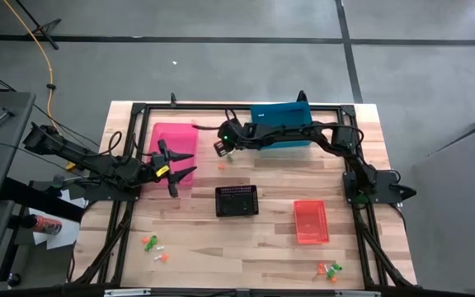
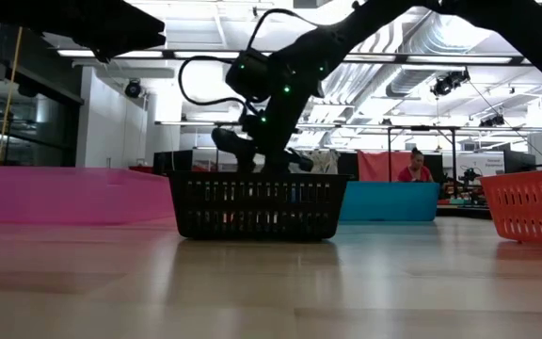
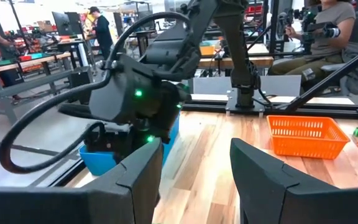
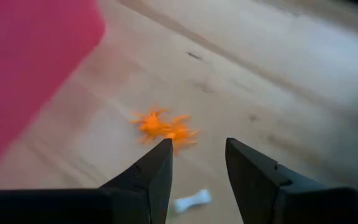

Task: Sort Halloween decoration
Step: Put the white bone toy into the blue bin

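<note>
The right gripper (image 4: 196,163) hangs low over the table (image 1: 270,247) between the pink bin (image 1: 174,153) and the blue bin (image 1: 280,124), its fingers spread with nothing between them. Just ahead of its tips lies an orange trinket (image 4: 163,127), spider-like as far as the blur allows, and beneath the tips a small white trinket (image 4: 191,200). The left gripper (image 1: 176,169) hovers at the pink bin's near edge, fingers also spread apart. Well in front of both grippers, toward the table's front, lie more trinkets: one cluster (image 1: 155,247) at front left, another (image 1: 330,270) past the red bin (image 1: 311,221); the black basket (image 1: 236,200) sits between
</note>
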`<state>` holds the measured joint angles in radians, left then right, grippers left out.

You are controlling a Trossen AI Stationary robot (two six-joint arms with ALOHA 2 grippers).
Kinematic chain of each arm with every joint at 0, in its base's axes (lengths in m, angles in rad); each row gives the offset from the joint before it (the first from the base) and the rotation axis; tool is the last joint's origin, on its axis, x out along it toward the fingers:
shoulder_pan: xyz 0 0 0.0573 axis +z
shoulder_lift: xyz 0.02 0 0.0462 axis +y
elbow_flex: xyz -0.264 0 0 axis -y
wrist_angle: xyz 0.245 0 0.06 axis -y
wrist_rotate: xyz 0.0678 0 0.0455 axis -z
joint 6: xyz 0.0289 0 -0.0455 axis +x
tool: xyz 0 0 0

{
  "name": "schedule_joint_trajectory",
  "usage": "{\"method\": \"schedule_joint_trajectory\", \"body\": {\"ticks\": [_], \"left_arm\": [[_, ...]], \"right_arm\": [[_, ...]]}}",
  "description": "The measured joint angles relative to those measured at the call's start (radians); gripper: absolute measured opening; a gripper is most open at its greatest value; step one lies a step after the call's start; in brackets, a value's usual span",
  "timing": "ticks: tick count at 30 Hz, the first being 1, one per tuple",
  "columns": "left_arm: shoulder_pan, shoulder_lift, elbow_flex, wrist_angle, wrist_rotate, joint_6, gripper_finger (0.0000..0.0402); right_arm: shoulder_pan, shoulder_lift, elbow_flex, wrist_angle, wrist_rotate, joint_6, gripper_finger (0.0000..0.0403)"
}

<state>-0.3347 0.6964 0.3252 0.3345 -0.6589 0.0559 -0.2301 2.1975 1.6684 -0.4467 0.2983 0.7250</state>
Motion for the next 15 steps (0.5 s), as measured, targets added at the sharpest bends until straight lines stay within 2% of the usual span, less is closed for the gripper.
{"method": "schedule_joint_trajectory", "body": {"ticks": [4, 7, 11, 15], "left_arm": [[0.0, 0.0, 0.0, -0.001, 0.0, -0.002, 0.0174], [0.0, 0.0, 0.0, -0.001, 0.0, -0.002, 0.0174], [0.0, 0.0, 0.0, -0.001, 0.0, -0.028, 0.0174], [0.0, 0.0, 0.0, -0.001, 0.001, -0.029, 0.0174]], "right_arm": [[0.035, 0.0, 0.0, 0.022, 0.002, 0.016, 0.0145], [0.065, 0.0, 0.0, -0.003, 0.085, 0.107, 0.0145], [0.104, 0.004, 0.0, -0.047, 0.284, 0.242, 0.0145], [0.125, 0.029, 0.001, -0.033, 0.29, 0.313, 0.0145]]}}
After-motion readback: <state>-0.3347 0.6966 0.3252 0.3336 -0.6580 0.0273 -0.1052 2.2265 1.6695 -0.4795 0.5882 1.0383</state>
